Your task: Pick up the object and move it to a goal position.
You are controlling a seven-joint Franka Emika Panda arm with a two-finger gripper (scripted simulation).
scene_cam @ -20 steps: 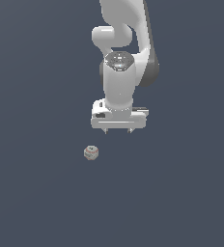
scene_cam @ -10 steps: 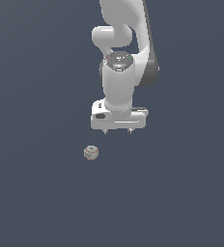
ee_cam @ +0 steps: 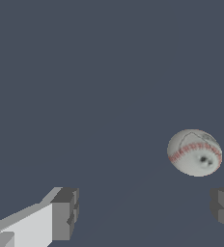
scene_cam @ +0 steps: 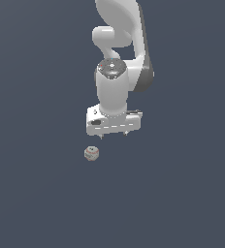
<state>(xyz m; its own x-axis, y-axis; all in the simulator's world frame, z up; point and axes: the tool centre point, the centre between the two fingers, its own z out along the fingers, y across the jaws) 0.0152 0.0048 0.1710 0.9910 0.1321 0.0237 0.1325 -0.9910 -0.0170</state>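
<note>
The ball (scene_cam: 91, 153) rests on the dark counter (scene_cam: 37, 193), clear of the pincer (scene_cam: 113, 135), below it in the exterior view and offset toward the exterior view's left. In the wrist view the ball (ee_cam: 194, 152) sits ahead of the pincer (ee_cam: 145, 212), close to one fingertip (ee_cam: 222, 206) and not between the two. The fingers are spread wide apart and grip nothing.
</note>
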